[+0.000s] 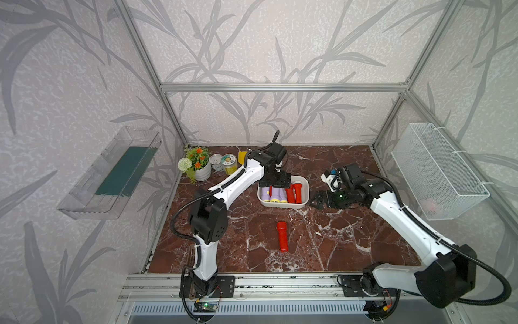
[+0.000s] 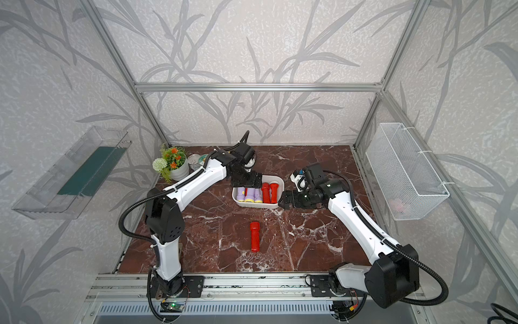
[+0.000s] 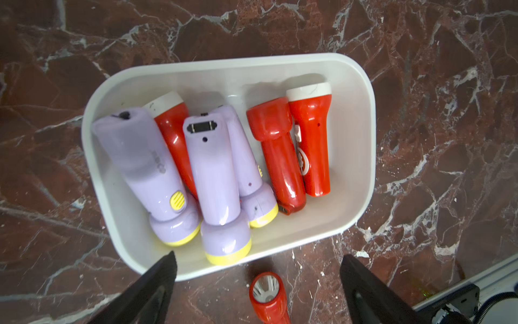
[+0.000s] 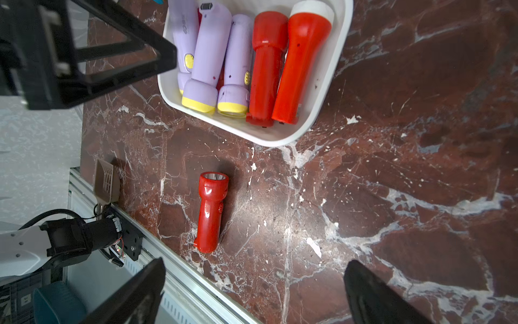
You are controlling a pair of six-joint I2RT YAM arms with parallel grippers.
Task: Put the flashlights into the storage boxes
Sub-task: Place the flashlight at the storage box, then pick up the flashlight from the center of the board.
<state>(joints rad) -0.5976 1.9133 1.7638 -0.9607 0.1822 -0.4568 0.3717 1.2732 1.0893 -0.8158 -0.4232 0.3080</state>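
Note:
The white storage box (image 1: 283, 206) (image 2: 256, 205) (image 3: 361, 112) (image 4: 330, 84) stands mid-table. In it lie three lilac flashlights (image 3: 213, 174) (image 4: 210, 50) and three red flashlights (image 3: 280, 157) (image 4: 266, 64), one red partly under the lilac ones. One more red flashlight (image 1: 282, 236) (image 2: 255, 236) (image 3: 267, 297) (image 4: 210, 213) lies on the marble in front of the box. My left gripper (image 1: 276, 183) (image 2: 246, 181) (image 3: 258, 256) hangs over the box's left part, open and empty. To the right of the box my right gripper (image 1: 315, 200) (image 2: 283, 199) (image 4: 256, 262) stands open with nothing in it.
A flower pot (image 1: 200, 168) and cans (image 1: 228, 164) stand at the back left. A small white and blue part (image 1: 329, 176) sits on the right arm's wrist. A brown scoop (image 4: 105, 182) lies by the front rail. A wire basket (image 1: 437, 171) and a clear bin (image 1: 112, 174) hang on the walls.

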